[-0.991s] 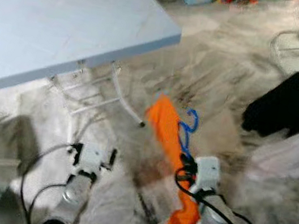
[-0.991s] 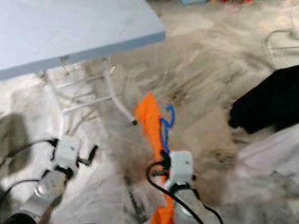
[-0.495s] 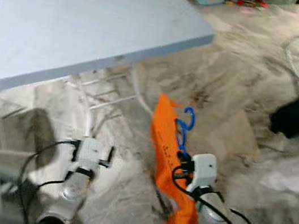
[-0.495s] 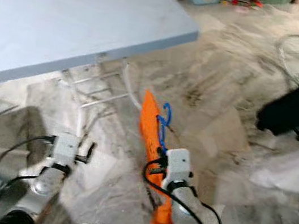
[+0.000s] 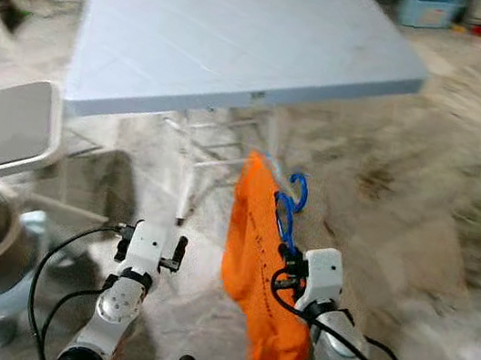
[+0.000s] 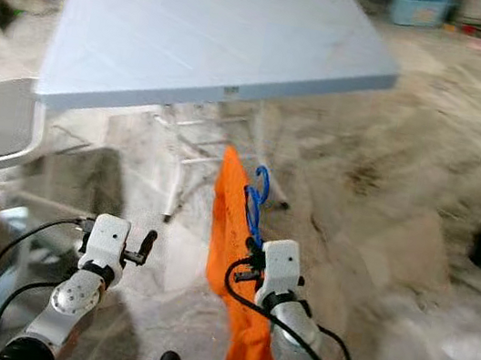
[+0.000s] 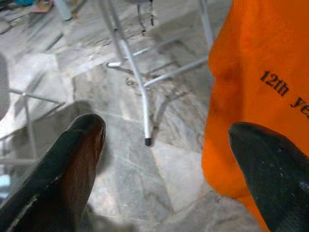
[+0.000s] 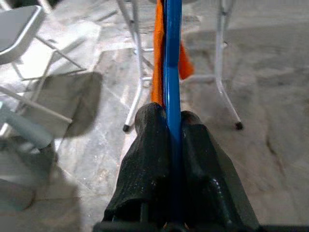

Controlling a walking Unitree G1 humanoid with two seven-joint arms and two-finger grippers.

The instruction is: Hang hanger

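The right gripper (image 8: 171, 123) pinches the blue hanger (image 5: 288, 214), fingers pressed flat against its shaft. An orange garment (image 5: 256, 266) hangs from it above the marble floor (image 5: 420, 210). The left gripper (image 7: 164, 150) is spread, holding nothing. The light-blue table (image 5: 237, 32) stands just ahead.

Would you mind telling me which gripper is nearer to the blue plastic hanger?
Right. The right gripper is shut on the blue plastic hanger; the left gripper hovers open beside the orange cloth.
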